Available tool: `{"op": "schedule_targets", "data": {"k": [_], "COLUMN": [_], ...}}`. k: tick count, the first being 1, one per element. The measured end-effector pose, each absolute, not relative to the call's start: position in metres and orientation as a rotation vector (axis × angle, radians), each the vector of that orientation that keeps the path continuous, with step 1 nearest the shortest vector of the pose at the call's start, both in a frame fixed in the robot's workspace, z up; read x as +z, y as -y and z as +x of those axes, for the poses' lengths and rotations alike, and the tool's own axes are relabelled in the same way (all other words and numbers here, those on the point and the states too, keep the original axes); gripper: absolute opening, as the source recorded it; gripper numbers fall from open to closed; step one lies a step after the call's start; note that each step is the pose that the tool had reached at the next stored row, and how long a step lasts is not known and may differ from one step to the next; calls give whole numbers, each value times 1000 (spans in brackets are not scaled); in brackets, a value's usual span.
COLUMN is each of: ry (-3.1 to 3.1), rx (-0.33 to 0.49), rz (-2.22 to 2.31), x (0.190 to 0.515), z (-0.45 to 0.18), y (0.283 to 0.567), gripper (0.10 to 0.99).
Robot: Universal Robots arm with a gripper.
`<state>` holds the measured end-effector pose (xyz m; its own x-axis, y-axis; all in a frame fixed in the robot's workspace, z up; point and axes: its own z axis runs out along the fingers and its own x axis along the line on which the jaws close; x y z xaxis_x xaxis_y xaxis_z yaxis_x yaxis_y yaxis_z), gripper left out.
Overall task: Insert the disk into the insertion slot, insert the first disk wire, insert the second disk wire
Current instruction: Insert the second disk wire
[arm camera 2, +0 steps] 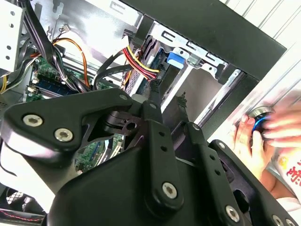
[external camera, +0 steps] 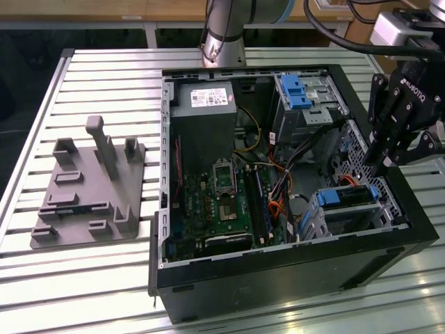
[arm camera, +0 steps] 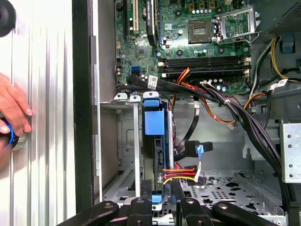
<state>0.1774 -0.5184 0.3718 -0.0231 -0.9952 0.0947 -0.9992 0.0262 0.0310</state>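
Gripper (external camera: 381, 165): jaws slightly apart, a narrow gap between the fingertips. In the first wrist view the gripper (arm camera: 157, 205) shows the blue end of the disk frame through that gap. Nothing seen clamped and no contact seen.

Pose: arm reaches over the computer case (external camera: 278, 278) from the far edge of the table (external camera: 104, 62). The wrist hangs above the case edge at the exterior view's right. Fingers point down into the case, a little tilted, above the insertion slot (external camera: 348, 219).

Disk (arm camera: 155, 125): stands on edge inside the insertion slot (arm camera: 124, 155), in the near corner of the case at the exterior view's right. Its blue frame (external camera: 332, 199) shows at the cage top.

Power plug (arm camera: 162, 178), with red, yellow and black wires: lies against the disk's edge. Cannot tell whether it is seated. In the second wrist view the plug (arm camera 2: 155, 87) sits just past the gripper (arm camera 2: 167, 106).

Blue-tabbed plug (arm camera: 197, 149) on a black cable: just beside the disk, apart from it.

Person's hand (arm camera: 14, 110): on the table outside the case wall, on a round blue-ringed object (arm camera: 10, 134).
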Motion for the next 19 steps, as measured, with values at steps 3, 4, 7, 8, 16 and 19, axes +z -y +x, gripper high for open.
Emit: {"op": "schedule_targets", "data": {"k": [3, 4, 7, 8, 16, 19], "ry": [2184, 2184, 2184, 2183, 2172, 2158], "rx": [68, 68, 68, 69, 92, 122], "rz": [2131, 2130, 2130, 2130, 2118, 2103], "x": [372, 372, 372, 373, 387, 387], "z": [177, 177, 177, 177, 177, 174], "y": [518, 518, 518, 517, 499, 492], "gripper": [298, 298, 298, 298, 298, 298]}}
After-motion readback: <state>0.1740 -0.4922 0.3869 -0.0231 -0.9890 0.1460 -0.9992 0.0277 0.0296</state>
